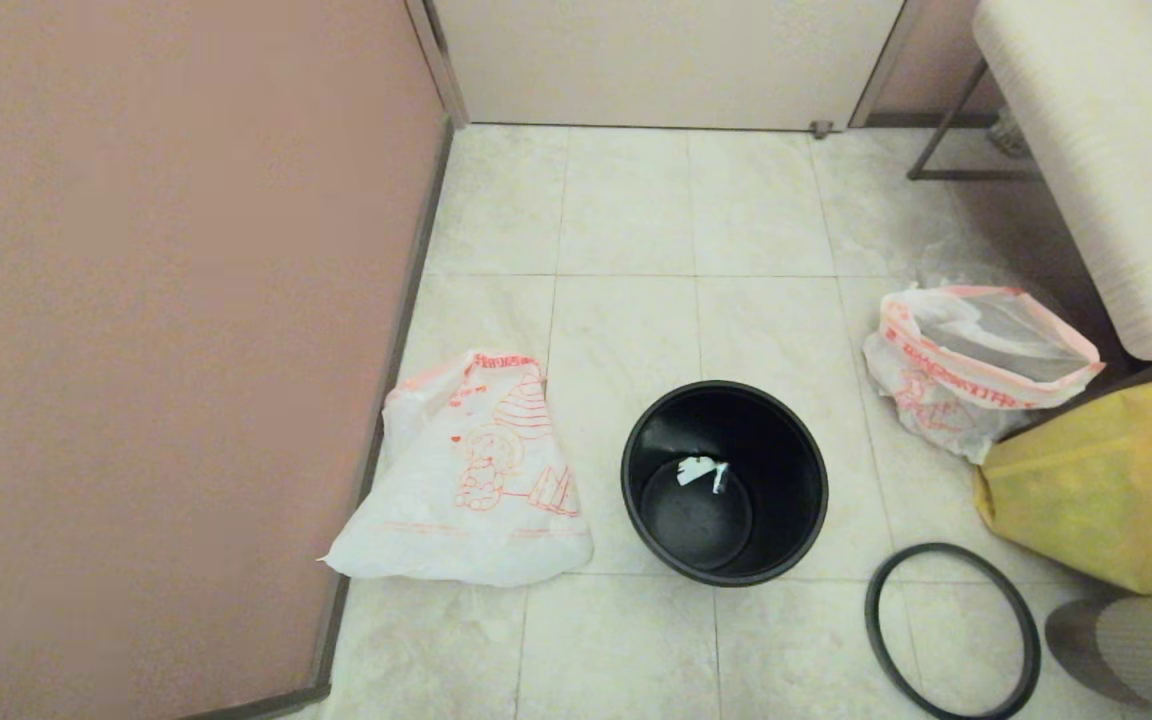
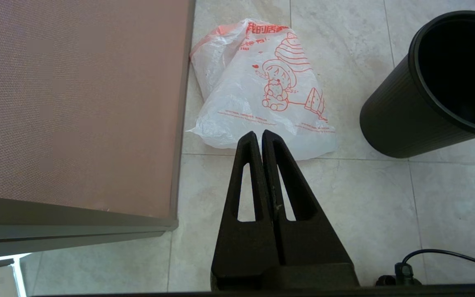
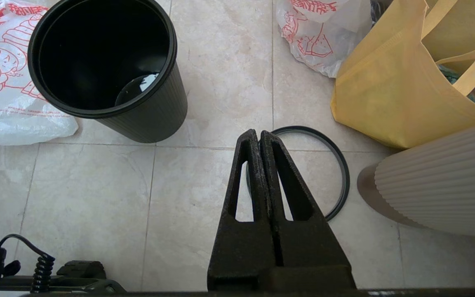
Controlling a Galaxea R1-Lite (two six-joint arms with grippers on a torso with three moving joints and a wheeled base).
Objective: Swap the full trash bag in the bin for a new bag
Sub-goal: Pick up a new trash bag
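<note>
The black bin (image 1: 781,440) stands upright on the tiled floor with no bag in it; a white scrap (image 1: 701,470) lies at its bottom. Flat on the floor to the bin's left lies the new bag (image 1: 471,480), limp and white with a red-orange cartoon. The full trash bag (image 1: 966,365), with a red-orange band at its mouth, sits to the right. The dark hoop (image 1: 953,630) lies on the floor at the front right. My left gripper (image 2: 259,133) hangs shut and empty above the near edge of the new bag (image 2: 258,90). My right gripper (image 3: 256,132) is shut and empty above the hoop (image 3: 342,165).
A pink-brown wall (image 1: 156,350) runs along the left, close to the new bag. A yellow fabric bag (image 1: 1106,480) stands beside the full trash bag. A ribbed grey-beige object (image 1: 1146,640) sits at the front right and a pale bench (image 1: 1106,150) at the back right.
</note>
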